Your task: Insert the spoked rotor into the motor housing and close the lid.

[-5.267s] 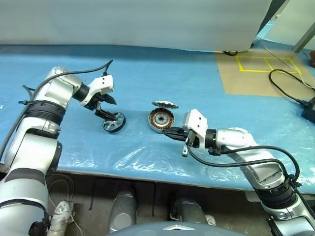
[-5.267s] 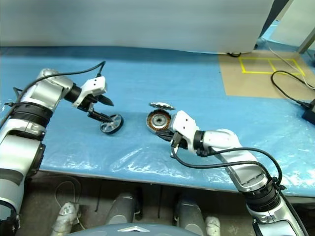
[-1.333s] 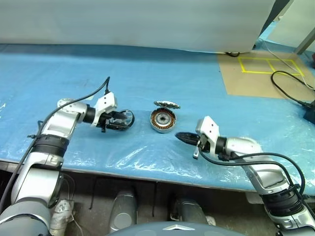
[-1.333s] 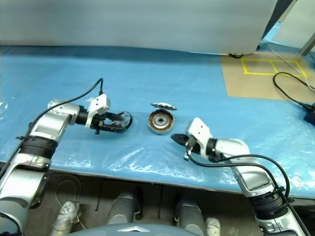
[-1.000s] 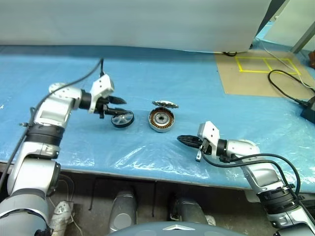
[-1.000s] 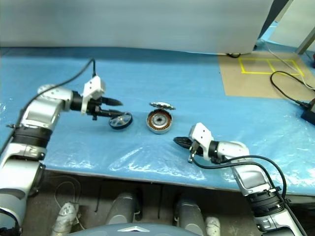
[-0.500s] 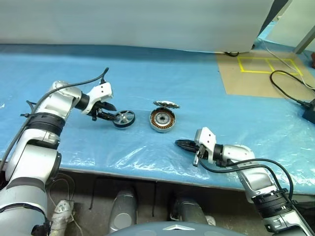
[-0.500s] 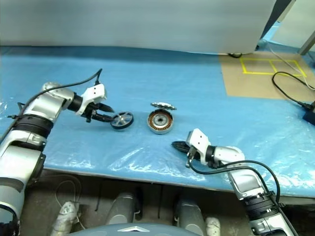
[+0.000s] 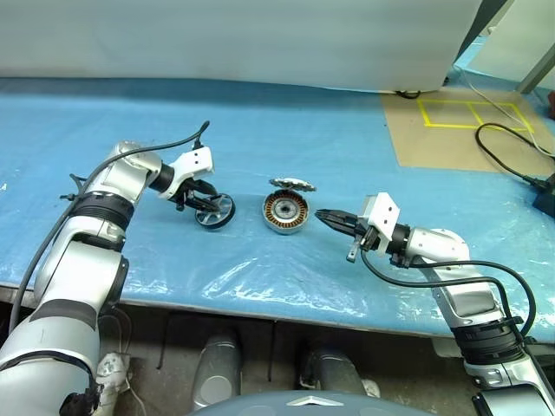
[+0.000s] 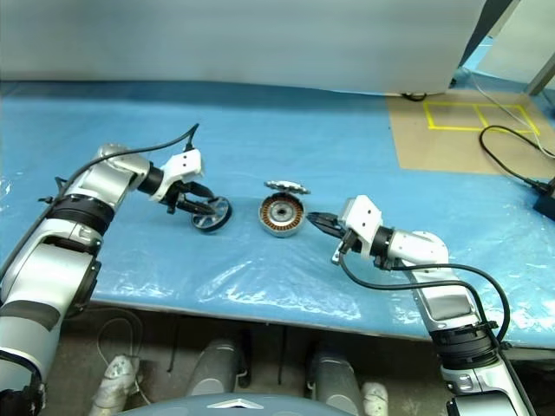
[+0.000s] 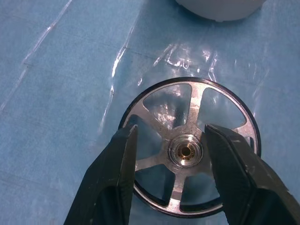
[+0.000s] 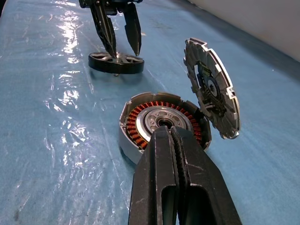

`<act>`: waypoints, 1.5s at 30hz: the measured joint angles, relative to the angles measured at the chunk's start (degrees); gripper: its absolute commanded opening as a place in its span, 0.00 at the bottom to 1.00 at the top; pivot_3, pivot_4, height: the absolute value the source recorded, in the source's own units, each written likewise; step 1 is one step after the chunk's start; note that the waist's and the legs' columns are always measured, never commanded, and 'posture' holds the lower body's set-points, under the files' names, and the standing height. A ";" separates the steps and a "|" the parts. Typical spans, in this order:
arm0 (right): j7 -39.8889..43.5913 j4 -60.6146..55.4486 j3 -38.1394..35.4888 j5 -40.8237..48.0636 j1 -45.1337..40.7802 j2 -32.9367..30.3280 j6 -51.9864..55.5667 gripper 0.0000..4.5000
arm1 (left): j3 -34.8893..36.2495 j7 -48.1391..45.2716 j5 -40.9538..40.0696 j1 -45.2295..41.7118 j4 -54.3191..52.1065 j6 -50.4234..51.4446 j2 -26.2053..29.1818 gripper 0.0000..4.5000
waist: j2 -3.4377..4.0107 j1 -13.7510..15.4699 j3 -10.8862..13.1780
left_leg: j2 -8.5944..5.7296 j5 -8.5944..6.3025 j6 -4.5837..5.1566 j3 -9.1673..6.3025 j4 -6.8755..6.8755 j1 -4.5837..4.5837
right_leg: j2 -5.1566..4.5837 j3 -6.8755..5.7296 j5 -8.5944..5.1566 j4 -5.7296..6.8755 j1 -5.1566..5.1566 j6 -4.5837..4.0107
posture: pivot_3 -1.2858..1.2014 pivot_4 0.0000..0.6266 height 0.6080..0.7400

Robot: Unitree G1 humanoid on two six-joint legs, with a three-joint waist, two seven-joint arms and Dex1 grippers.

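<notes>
Blue plastic sheeting (image 9: 303,130) lies under three motor parts. I count one spoked rotor (image 9: 214,211) held off the sheeting by my left gripper (image 9: 205,200), with fingers parted either side of its hub. One motor housing (image 9: 285,212) sits nearby, one toothed lid (image 9: 291,184) propped tilted against its far edge. My right gripper (image 9: 323,216), fingers pressed together and holding nothing, points at the housing.

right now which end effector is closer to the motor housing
Right. The right end effector points at the motor housing from just beside it; the left end effector is farther off on the other side, holding the dark-rimmed spoked wheel.
</notes>
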 measured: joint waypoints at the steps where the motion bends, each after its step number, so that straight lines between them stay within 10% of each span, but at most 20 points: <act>1: 0.01 0.00 0.00 0.00 0.00 0.00 0.03 0.00 | 0.00 0.03 0.17 0.00 0.31 -0.22 0.13 0.53 | 0.00 0.01 0.00 | 0.00 0.00 0.00 0.00 0.00 0.00 | 0.00 0.00 0.00 0.00 0.00 0.00 | 0.52 0.24 1.00; 45: 0.22 0.58 1.96 -1.92 3.97 0.34 -0.45 0.00 | 1.42 -1.20 2.71 0.62 3.37 -16.95 1.40 0.53 | 0.00 0.00 0.00 | 0.01 -0.02 0.03 0.00 0.01 -0.07 | 0.00 -0.01 0.00 0.00 -0.07 0.00 | 0.52 0.24 1.00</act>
